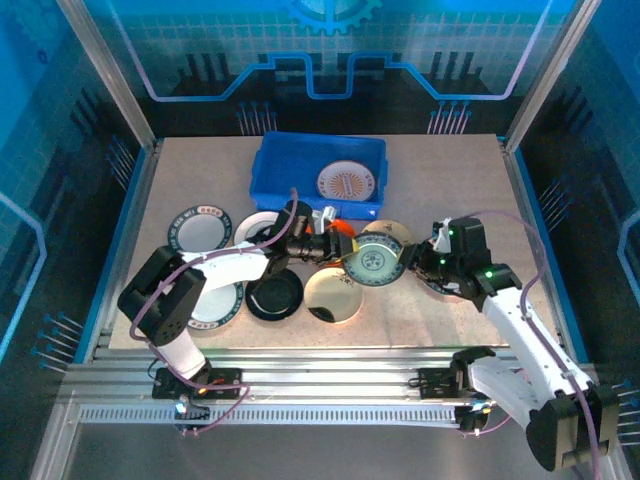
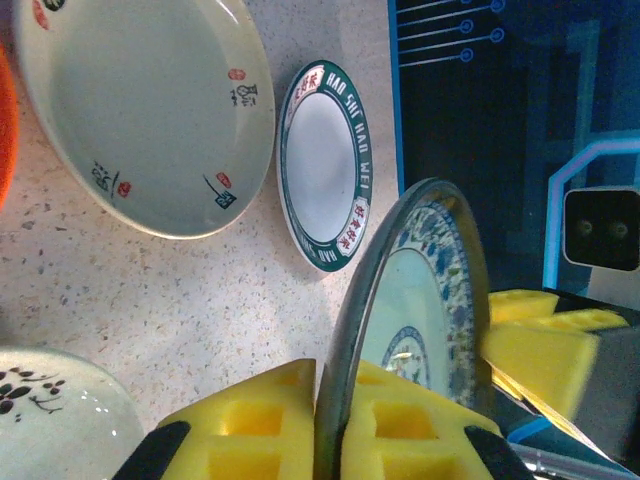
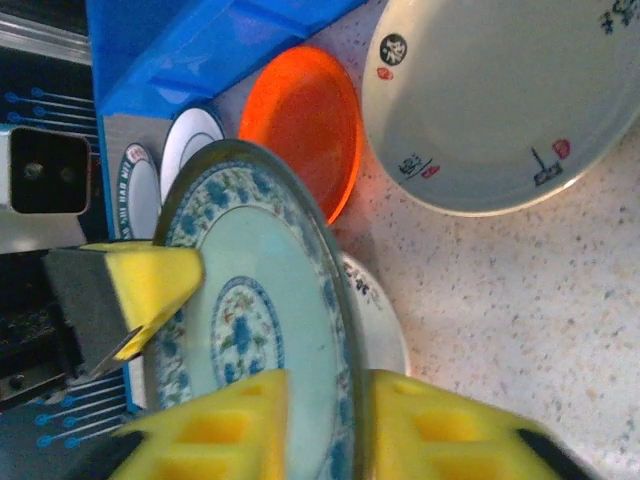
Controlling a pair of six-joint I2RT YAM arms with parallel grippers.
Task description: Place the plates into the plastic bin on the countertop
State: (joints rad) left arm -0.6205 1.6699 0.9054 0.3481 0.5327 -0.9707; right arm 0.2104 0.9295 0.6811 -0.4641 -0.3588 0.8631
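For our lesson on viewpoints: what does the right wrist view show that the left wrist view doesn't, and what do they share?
Right wrist, not left: a blue corner of the plastic bin and a whole orange plate. Left wrist, not right: a whole green-rimmed lettered plate. Both: the blue-patterned plate, its rim pinched by the left gripper in one view and between the right gripper's closing fingers in the other.
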